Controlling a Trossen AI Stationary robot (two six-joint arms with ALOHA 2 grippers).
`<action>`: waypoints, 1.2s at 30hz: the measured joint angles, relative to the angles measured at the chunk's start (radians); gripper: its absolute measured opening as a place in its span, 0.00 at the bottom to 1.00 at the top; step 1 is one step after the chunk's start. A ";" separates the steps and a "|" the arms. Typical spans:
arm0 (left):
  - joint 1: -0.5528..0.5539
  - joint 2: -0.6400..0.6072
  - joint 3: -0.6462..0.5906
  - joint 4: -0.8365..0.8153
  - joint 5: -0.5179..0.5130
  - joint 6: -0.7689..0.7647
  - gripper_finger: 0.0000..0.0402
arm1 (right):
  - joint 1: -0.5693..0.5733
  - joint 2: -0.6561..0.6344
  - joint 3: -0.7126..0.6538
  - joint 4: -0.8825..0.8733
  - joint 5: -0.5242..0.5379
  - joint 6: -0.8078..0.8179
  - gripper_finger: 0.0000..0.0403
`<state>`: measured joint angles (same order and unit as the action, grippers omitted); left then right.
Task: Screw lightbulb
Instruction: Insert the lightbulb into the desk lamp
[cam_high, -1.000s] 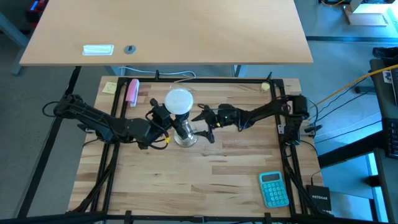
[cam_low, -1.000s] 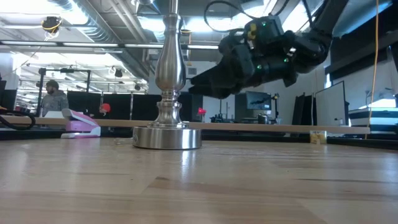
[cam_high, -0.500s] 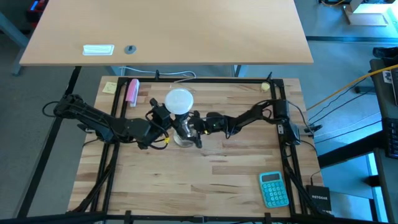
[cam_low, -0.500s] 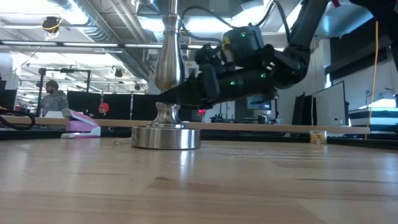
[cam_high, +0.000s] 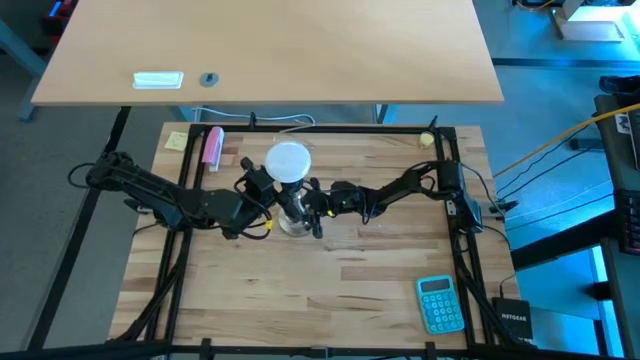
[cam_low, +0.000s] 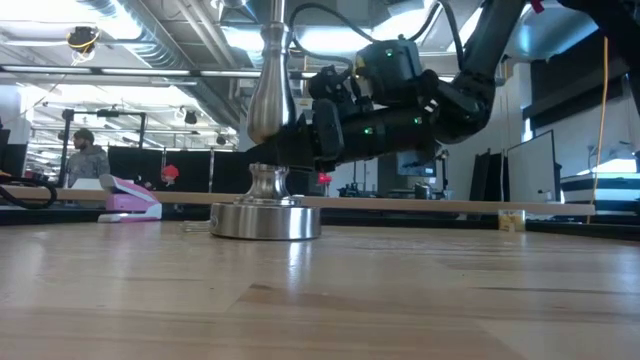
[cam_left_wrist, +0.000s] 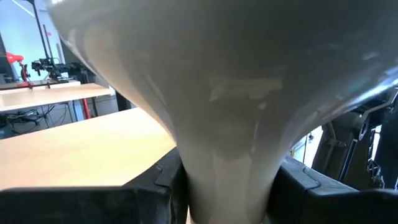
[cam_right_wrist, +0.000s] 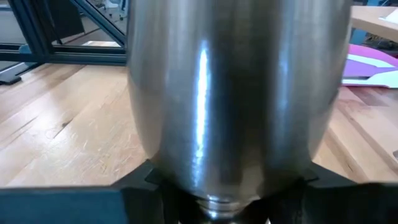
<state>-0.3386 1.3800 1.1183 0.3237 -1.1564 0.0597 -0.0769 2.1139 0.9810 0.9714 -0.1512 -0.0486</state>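
Note:
The white lightbulb (cam_high: 288, 162) stands globe up over the shiny metal socket stand (cam_low: 266, 120), whose round base (cam_high: 297, 224) rests on the wooden table near its middle. My left gripper (cam_high: 263, 186) reaches in level from the table's left and is shut on the bulb. My right gripper (cam_high: 311, 206) comes from the table's right, low over the table, and is shut on the stand's stem. The low view cuts off the bulb and the stand's top. My left gripper pinches the lightbulb's narrow neck (cam_left_wrist: 224, 177) below the globe, one finger (cam_left_wrist: 158, 186) on each side. The fingers come level from the table's left. The bulb stands upright with its globe above the fingers. My right gripper pinches the stand's stem where it narrows under the bulge (cam_right_wrist: 219, 200), one finger (cam_right_wrist: 142, 182) on each side. It comes almost level from the table's right, across the upright stem (cam_low: 262, 168). The stand's base rests on the table.
A pink object (cam_high: 212, 147) and a yellow note (cam_high: 177, 140) lie at the far left, and a teal calculator (cam_high: 440, 303) lies near the front right. A lighter table (cam_high: 300, 50) stands beyond. A person (cam_low: 88, 156) shows far off in the room.
My right gripper has moved toward the table's left and down to the stand, its fingers passing either side of the stem and then shutting on it. The bulb, the stand and my left gripper have stayed where they were.

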 joint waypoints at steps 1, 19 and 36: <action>0.000 0.000 0.000 0.000 0.001 0.000 0.35 | 0.000 0.000 0.000 0.003 0.001 0.000 0.40; -0.001 -0.068 0.000 0.003 0.270 0.001 0.33 | 0.023 -0.155 -0.005 -0.179 -0.354 0.034 0.40; 0.142 -0.084 0.002 -0.037 1.028 -0.049 0.33 | 0.124 -0.215 -0.004 -0.263 -0.578 0.026 0.40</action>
<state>-0.1962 1.2960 1.1198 0.2871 -0.1283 0.0111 0.0471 1.8988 0.9768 0.7082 -0.7295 -0.0227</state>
